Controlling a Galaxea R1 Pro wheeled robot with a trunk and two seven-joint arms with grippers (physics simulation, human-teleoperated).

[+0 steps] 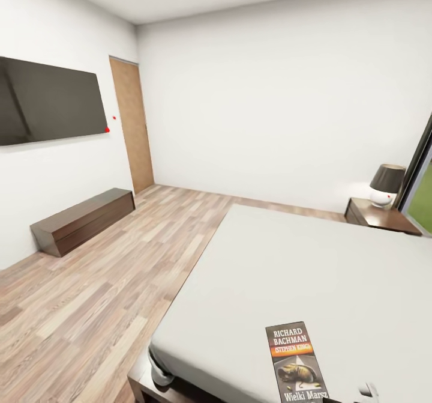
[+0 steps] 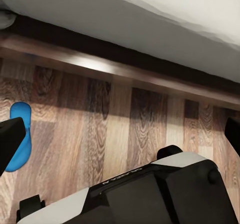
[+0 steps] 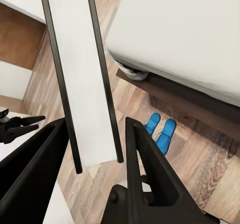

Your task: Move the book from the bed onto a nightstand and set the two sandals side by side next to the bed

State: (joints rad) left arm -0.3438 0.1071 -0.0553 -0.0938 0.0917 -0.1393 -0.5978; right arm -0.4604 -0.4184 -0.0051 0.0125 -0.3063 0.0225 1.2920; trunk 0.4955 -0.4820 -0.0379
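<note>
The book (image 1: 297,364), dark-covered with "Richard Bachman" and "Wielki Marsz" on it, shows at the bottom of the head view over the near end of the bed (image 1: 312,271). In the right wrist view its pale face (image 3: 85,73) runs between the black fingers of my right gripper (image 3: 95,126), which is shut on it. Beneath it, the two blue sandals (image 3: 160,128) lie side by side on the floor close to the bed's frame (image 3: 180,91). My left gripper (image 2: 120,134) hangs open above the floor beside the bed, and one sandal (image 2: 21,134) lies by its finger.
A nightstand (image 1: 381,217) with a lamp (image 1: 386,185) stands at the bed's far right, beside a window. A long dark bench (image 1: 84,220) sits against the left wall under a black screen (image 1: 51,99). A wooden door (image 1: 132,127) is in the far corner. My base (image 2: 150,194) is near the bed.
</note>
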